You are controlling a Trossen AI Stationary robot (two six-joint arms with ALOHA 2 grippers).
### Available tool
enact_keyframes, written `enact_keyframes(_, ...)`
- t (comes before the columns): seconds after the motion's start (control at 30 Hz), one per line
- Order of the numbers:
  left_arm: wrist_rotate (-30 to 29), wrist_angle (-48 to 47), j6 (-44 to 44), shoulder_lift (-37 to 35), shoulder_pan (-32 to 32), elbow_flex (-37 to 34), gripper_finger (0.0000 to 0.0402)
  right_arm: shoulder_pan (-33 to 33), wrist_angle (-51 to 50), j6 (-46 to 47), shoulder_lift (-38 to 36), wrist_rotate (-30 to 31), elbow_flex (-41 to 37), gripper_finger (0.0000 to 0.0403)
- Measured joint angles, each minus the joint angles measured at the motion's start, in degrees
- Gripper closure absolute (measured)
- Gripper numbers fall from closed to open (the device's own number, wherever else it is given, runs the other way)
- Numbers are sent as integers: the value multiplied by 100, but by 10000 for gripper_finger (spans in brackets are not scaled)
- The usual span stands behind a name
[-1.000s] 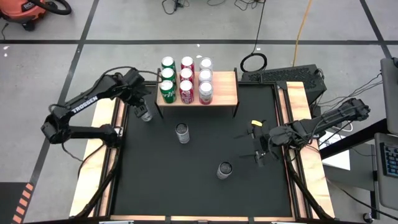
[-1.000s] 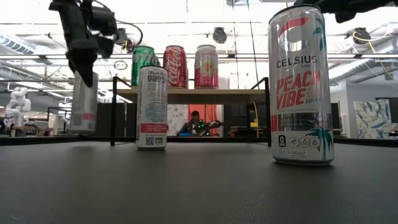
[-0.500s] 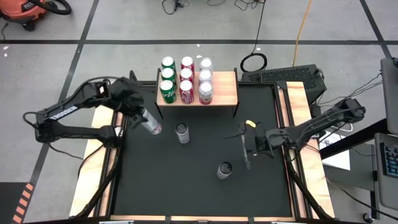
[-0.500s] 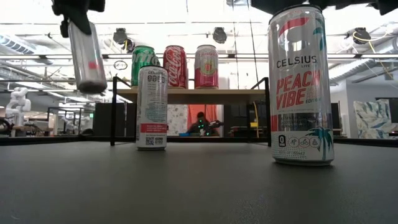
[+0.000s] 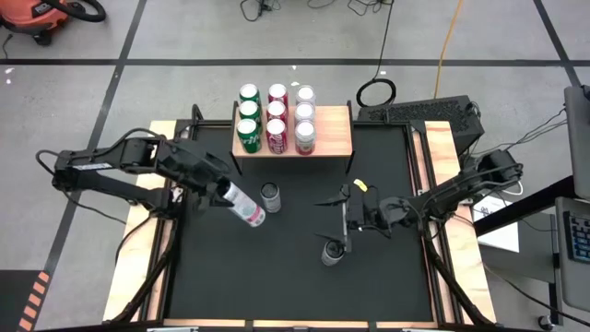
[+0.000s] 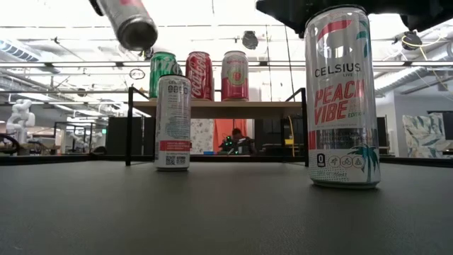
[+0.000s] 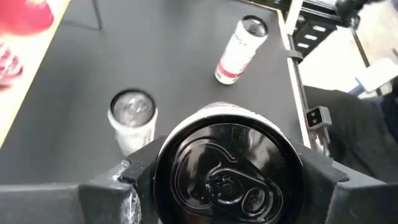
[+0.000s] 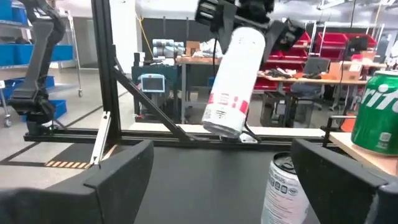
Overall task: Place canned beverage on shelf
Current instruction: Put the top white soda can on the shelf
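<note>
Black mat (image 5: 295, 277) | shelf (image 5: 332, 129): nine cans stocked; left gripper (image 5: 218, 190) clamps tilted white can (image 5: 243, 207) aloft, near shelf; right gripper (image 5: 343, 221) spread, empty, over Celsius can (image 5: 332, 252); two cans unplaced

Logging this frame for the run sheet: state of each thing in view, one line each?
left gripper: shut on carried can, raised above the mat
carried can: airborne, tilted
middle can: upright on mat, free
Peach Vibe can: upright on mat, free
right gripper: open, beside Peach Vibe can
shelf: nine upright cans, right end bare
</note>
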Motion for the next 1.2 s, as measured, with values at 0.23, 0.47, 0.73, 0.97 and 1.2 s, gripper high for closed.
enact_keyframes(0.23, -78, 383, 726, 380, -221, 0, 155, 0, -765, -7, 306, -2, 709, 44)
enact_keyframes(0.47, -196, 966, 2073, 923, -381, 0, 155, -47, -1723, 67, 630, -7, 1506, 44)
enact_keyframes(0.73, -237, 1648, 3850, 1238, -623, 0, 155, -204, -3167, 373, 626, -184, 2183, 44)
enact_keyframes(0.97, -434, 2056, 5928, 1254, -840, -7, 155, -346, -3780, 517, 492, -906, 2284, 44)
enact_keyframes(1.2, -488, 2111, 7226, 1253, -850, -7, 155, -430, -4226, 468, 33, -604, 2286, 44)
